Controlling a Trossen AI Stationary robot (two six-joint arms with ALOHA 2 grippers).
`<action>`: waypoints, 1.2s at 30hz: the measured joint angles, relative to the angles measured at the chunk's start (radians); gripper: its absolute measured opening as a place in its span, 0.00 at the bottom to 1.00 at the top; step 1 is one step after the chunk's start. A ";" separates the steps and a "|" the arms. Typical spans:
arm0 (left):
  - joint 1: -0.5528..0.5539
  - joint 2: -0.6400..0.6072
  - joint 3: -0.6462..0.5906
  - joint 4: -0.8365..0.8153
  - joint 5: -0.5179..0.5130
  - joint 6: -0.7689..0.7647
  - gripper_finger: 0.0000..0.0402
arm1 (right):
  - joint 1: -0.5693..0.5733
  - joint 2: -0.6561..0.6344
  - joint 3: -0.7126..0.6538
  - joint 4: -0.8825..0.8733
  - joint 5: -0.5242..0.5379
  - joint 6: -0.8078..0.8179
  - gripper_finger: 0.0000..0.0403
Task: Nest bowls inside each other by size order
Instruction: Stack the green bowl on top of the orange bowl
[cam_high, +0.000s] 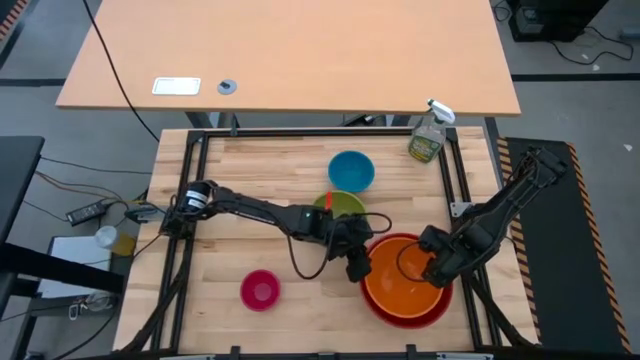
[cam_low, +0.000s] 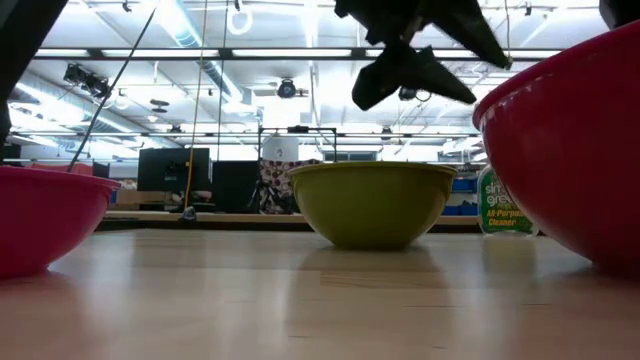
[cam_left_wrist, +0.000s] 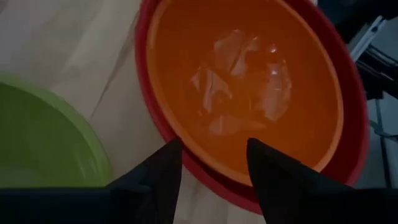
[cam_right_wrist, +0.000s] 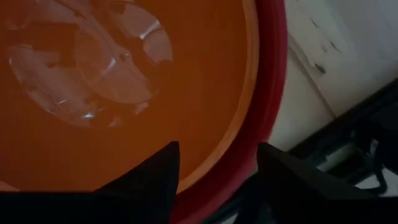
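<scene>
The orange bowl (cam_high: 405, 272) sits nested inside the red bowl (cam_high: 378, 298) at the table's near right. My left gripper (cam_high: 358, 264) is open over their left rim (cam_left_wrist: 211, 168). My right gripper (cam_high: 437, 268) is open over their right rim (cam_right_wrist: 217, 174). Neither gripper shows any touch on the bowls. The green bowl (cam_high: 341, 206) stands on its base at mid table. The blue bowl (cam_high: 351, 171) stands behind it. The pink bowl (cam_high: 260, 290) stands at the near left. In the low view the green bowl (cam_low: 372, 203) is in the middle, the red bowl (cam_low: 575, 150) at the right and the pink bowl (cam_low: 45, 215) at the left.
A clear spray bottle (cam_high: 430, 134) stands at the table's far right corner. A black cable (cam_high: 310, 262) hangs in a loop from my left arm. Bare wood lies along the table's left side and near edge around the pink bowl.
</scene>
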 joint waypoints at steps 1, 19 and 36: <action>0.001 -0.003 0.000 -0.002 0.003 0.002 0.46 | 0.000 -0.002 0.010 -0.012 -0.012 0.000 0.55; -0.013 -0.160 -0.042 -0.287 -0.221 0.300 0.39 | -0.166 -0.046 0.091 0.073 0.261 -0.168 0.55; 0.135 -0.576 -0.728 0.021 -0.200 -0.203 0.40 | -0.711 0.067 0.089 0.387 0.159 -0.717 0.54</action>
